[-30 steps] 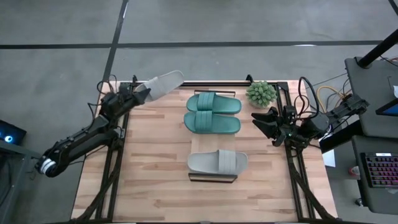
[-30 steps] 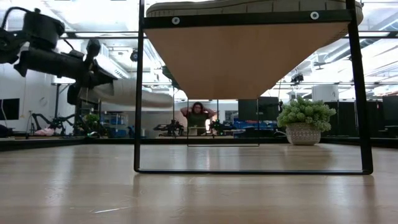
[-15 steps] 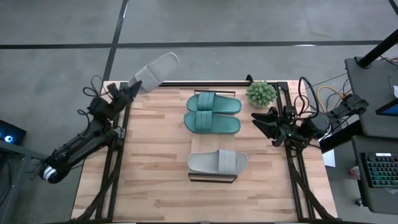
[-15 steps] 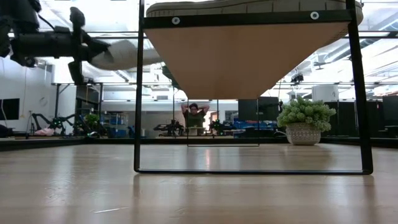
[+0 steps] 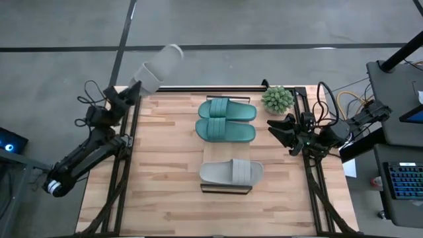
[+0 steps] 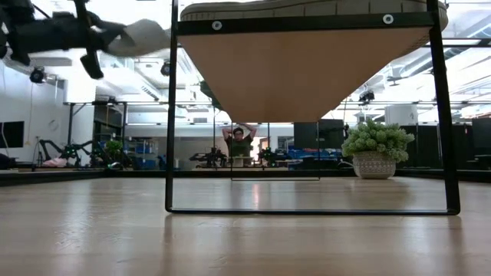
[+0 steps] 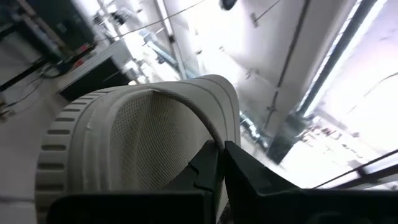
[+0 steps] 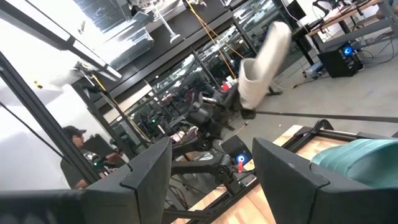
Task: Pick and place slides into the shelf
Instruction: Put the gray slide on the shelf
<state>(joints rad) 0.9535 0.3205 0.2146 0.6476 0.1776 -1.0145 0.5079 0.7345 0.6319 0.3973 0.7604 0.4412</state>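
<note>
A: Fingers of the left gripper point(image 5: 134, 91) pinch a light grey rubbery slide point(image 5: 158, 66), upper left of the high view, off the table's edge.

B: Carrying step, I judge. Next it must swing to the light-wood shelf point(image 5: 226, 188), lower centre, beside the grey slide point(image 5: 231, 172) there.

A: Obstacles?

B: Two dark teal slides point(image 5: 225, 120) lie between. In the low view the shelf's dark frame point(image 6: 172, 115) stands near the held slide.

A: The right gripper point(image 5: 280, 130) waits, fingers half open, centre right.

Grey concrete floor point(image 5: 264, 23) with dark seam lines — bright ceiling lights point(image 6: 138, 11), desk with keyboard point(image 5: 402, 180) at side.
</note>
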